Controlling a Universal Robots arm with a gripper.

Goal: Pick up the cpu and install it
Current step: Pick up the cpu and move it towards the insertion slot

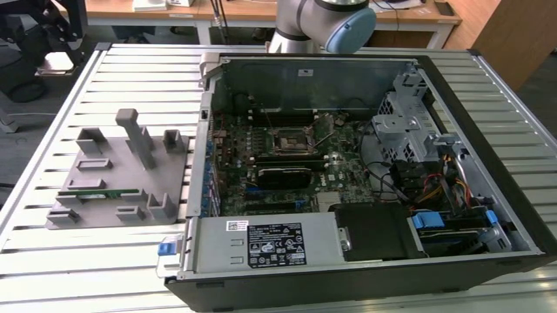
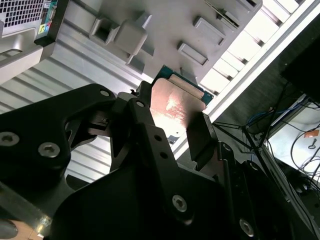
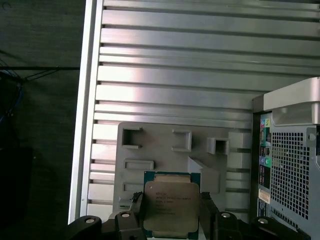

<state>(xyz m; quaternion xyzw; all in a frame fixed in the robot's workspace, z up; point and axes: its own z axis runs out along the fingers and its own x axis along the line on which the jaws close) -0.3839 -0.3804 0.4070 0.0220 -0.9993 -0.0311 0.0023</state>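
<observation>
While aloft over slatted table (image 3: 175, 75), fingers (image 2: 200, 136) pinch cpu (image 3: 171, 206) by opposite edges.

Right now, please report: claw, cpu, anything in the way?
Claw shut on small flat square silvery-topped cpu. Cpu held above grey plastic fixture tray. Black computer case stands beside tray, not in the way.

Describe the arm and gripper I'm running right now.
The arm is a silver-grey tube with a pale blue, round joint cap. In the second wrist view the gripper is black, built of chunky angular linkage plates fastened with silver screws, ending in flat-faced fingers.
</observation>
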